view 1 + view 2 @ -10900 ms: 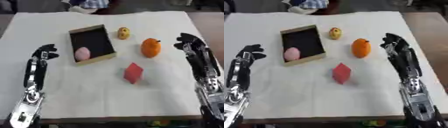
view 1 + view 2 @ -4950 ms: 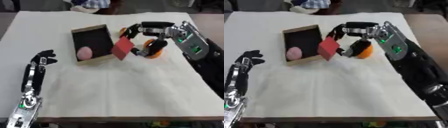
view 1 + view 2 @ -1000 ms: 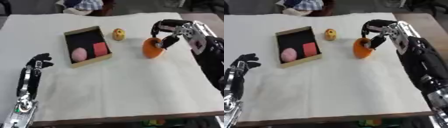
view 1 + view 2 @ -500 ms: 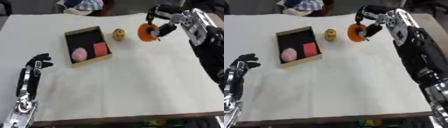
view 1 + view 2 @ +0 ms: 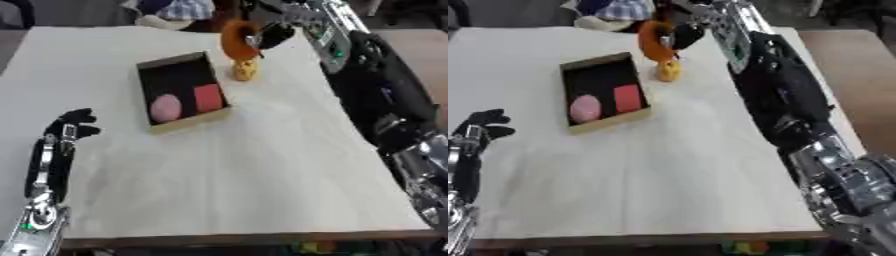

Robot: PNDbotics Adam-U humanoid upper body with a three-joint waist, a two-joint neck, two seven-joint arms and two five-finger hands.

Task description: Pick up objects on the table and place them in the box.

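Left eye view: one box [image 5: 184,118], open-topped, cardboard walls and dark floor, on the pale table [image 5: 245,170] toward its far left. Inside it are two things — a pink round object [image 5: 165,107] and a red block [image 5: 208,97], side by side, the block on the right. Just outside the box's far right corner is one small yellow object [image 5: 244,72] on the table. One orange fruit [image 5: 234,41], rounded and bright, is held up off the table directly over the yellow object, close to the table's far edge. The right hand [image 5: 273,33] has its fingers curled round the fruit's right side; its arm runs down the right of the view. The left hand [image 5: 70,128] shows at the lower left, holding nothing, fingers relaxed and pointing right, near the table's left edge.

Right eye view: same count — one box, two things in it, one yellow object, one fruit. The right forearm is more fully in view here, down to its silver joints at the lower right; the left arm is cut by the view's edge. At the far edge beyond the table is a heap of blue and white cloth [image 5: 610,11], clearer in this view.
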